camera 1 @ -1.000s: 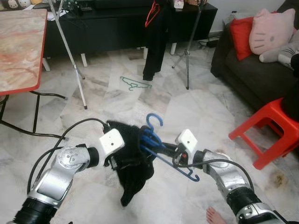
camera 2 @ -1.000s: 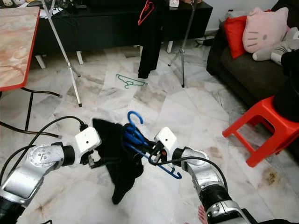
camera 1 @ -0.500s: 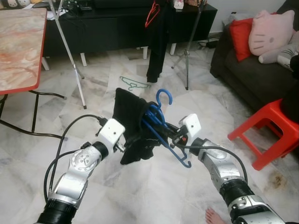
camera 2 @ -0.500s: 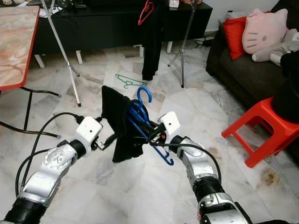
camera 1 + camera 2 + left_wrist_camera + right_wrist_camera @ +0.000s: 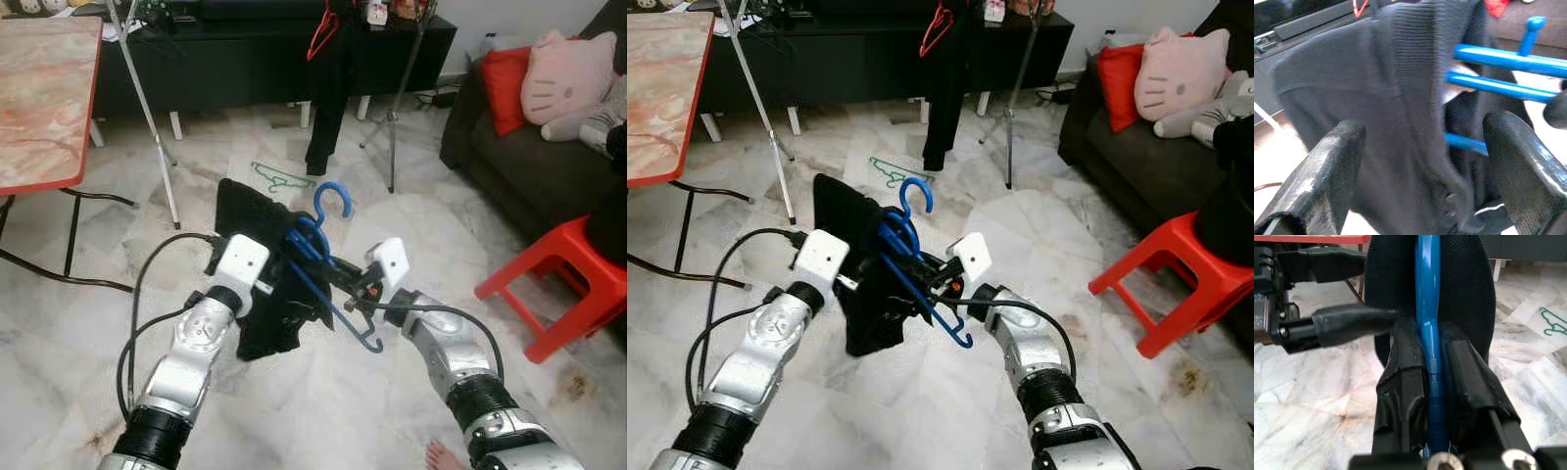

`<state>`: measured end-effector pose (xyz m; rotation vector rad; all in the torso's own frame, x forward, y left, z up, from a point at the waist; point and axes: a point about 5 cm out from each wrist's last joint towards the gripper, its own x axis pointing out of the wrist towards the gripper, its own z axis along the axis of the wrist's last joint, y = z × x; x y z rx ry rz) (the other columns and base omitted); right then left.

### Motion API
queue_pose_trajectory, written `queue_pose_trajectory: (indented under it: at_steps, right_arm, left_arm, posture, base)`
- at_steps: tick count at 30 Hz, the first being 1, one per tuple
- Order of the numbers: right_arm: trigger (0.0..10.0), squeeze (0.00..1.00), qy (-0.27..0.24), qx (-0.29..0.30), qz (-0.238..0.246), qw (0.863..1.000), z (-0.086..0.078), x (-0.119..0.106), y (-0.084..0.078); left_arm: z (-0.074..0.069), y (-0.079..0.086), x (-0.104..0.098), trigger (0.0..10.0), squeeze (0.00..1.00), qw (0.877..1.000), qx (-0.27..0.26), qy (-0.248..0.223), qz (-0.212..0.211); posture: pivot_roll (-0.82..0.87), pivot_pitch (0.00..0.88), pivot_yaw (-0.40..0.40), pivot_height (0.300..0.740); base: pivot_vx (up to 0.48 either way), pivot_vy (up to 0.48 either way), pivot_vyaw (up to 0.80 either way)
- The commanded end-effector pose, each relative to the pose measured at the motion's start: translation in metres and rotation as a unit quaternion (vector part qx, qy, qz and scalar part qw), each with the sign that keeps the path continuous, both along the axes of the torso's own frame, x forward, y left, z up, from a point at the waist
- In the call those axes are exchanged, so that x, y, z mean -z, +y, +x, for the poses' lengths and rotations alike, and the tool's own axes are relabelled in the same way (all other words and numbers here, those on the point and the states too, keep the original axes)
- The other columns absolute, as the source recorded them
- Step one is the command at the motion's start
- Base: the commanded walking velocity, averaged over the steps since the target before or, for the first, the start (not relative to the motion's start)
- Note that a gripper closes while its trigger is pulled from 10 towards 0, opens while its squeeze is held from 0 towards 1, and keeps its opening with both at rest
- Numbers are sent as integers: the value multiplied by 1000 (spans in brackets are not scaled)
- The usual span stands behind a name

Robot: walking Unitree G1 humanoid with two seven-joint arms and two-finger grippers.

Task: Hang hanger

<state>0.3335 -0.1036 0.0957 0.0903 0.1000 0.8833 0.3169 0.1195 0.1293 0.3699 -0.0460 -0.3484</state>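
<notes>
Right wrist view: right pincer (image 5: 1434,367) clamps blue hanger (image 5: 1428,308), black garment (image 5: 1469,289) beyond the fingertips.

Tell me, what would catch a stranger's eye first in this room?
Probably the bright blue hanger held up in the middle between two silver arms, with a black garment draped on it. The right gripper is clamped on the hanger's bar, while the left gripper has its fingers spread around the cloth. Next, the red stool and the pink cat cushion on the dark sofa at the right.
</notes>
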Motion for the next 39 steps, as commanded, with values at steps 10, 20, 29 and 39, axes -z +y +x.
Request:
queue_pose_trajectory:
  at_steps: [10,20,29,39]
  right_arm:
    - [0,0,-22,-19,14,1000,7,-16,2]
    - [0,0,-16,-37,15,999,4,-14,2]
    - [0,0,-8,-55,22,998,0,-13,3]
    - [0,0,-3,-60,19,998,-2,-11,3]
  left_arm:
    - [7,8,-1,10000,0,997,-73,-15,27]
    - [9,8,-1,8510,0,996,-84,-19,30]
    - [11,7,1,0,0,996,-88,-15,26]
    - [12,8,1,0,0,996,-87,-15,29]
  posture:
    - [39,42,-158,740]
    - [30,43,-163,740]
    - [24,47,-156,740]
    - [26,51,-151,740]
  base:
    - [0,0,0]
    - [0,0,0]
    - [0,0,0]
    - [0,0,0]
